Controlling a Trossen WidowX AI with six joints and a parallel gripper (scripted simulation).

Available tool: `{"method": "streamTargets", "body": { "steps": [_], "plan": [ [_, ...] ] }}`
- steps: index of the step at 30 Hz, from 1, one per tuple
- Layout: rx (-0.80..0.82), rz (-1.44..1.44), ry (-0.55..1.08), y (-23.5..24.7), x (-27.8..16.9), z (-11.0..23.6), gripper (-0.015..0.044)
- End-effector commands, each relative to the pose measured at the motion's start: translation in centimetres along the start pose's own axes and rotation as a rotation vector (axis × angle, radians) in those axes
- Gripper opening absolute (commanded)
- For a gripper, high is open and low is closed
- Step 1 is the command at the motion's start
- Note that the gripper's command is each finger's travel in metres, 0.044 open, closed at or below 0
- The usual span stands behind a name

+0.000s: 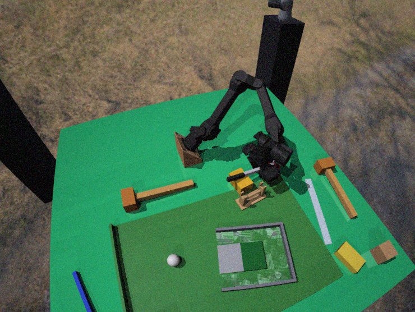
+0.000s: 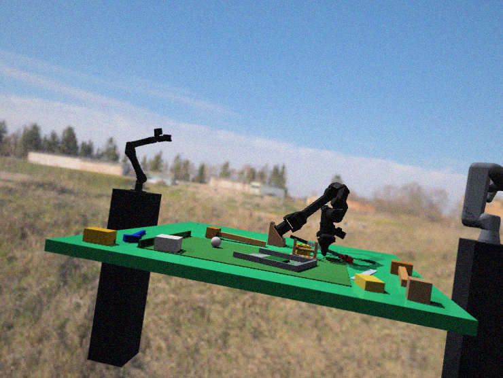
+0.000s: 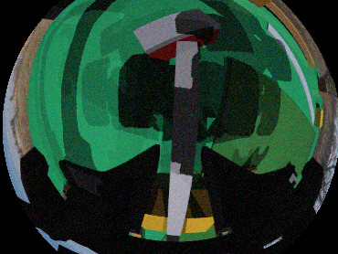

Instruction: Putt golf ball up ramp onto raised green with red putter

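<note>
The red putter (image 1: 249, 171) (image 2: 346, 258) (image 3: 184, 111) lies with its black grip end over a yellow block (image 1: 244, 185); a wooden stand (image 1: 251, 197) is beside the block, and the red head points away towards my arm. My gripper (image 1: 268, 167) (image 2: 325, 251) (image 3: 180, 150) is down at the putter. Its fingers stand on either side of the grey shaft near the head, with narrow gaps still showing. The white golf ball (image 1: 173, 260) (image 2: 215, 241) rests on the dark turf (image 1: 188, 231). The raised green (image 1: 253, 255) and its grey ramp (image 1: 229, 258) sit inside a grey frame (image 1: 288, 248) (image 2: 264, 260).
Two wooden mallets (image 1: 157, 192) (image 1: 337, 187) lie left and right of the arm. A grey bar (image 1: 318, 211), a yellow block (image 1: 349, 256) and a brown cube (image 1: 383, 251) lie at the right. A blue bar (image 1: 82, 292) lies front left. A dark wall (image 1: 117, 255) edges the turf.
</note>
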State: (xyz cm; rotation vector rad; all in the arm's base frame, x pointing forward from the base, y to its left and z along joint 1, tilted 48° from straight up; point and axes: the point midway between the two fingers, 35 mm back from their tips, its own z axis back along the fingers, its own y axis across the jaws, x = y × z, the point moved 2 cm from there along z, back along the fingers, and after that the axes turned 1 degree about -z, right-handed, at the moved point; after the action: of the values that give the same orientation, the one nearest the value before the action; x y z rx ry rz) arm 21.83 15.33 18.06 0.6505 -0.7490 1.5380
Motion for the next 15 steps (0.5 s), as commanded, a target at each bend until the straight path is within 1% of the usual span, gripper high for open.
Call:
{"method": "streamTargets", "body": {
  "steps": [1, 2, 9, 15],
  "plan": [
    [0.0, 0.002, 0.0, 0.0, 0.0, 0.0, 0.0072],
    [0.0, 0.002, 0.0, 0.0, 0.0, 0.0, 0.0046],
    [0.0, 0.002, 0.0, 0.0, 0.0, 0.0, 0.0],
    [0.001, 0.003, 0.01, -0.3, -0.1, 1.6, 0.0]
  ]
}}
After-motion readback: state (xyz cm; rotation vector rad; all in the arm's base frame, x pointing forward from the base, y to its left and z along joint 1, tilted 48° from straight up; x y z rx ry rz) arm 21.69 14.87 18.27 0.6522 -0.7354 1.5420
